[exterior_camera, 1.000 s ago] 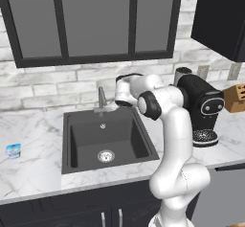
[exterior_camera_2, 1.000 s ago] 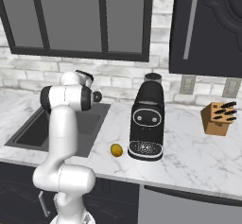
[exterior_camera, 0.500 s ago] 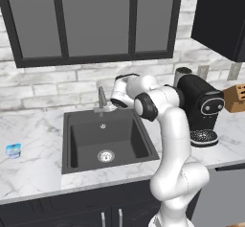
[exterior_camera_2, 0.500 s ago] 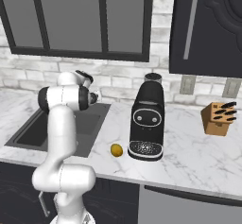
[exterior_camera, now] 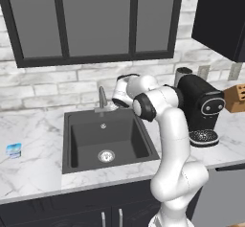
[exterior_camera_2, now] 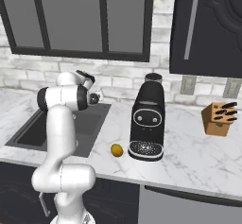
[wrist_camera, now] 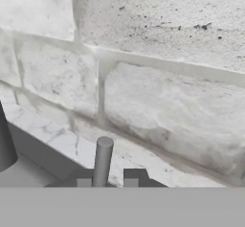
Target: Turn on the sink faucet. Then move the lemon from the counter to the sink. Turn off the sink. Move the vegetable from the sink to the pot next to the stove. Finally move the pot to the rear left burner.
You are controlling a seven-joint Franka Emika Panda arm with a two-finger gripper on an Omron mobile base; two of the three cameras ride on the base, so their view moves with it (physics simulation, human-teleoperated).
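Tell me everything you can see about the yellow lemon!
The lemon is a small, round, bright yellow fruit with a smooth-looking skin. It sits on the white marble counter near the front edge, between the dark sink and the black coffee machine, close beside the machine's base. It does not touch the machine. It rests on the counter alone; the gripper is nowhere near it.

White arm bent forward at elbow, wrist turned toward wall; fingers (wrist_camera: 107,182) open, nothing gripped.
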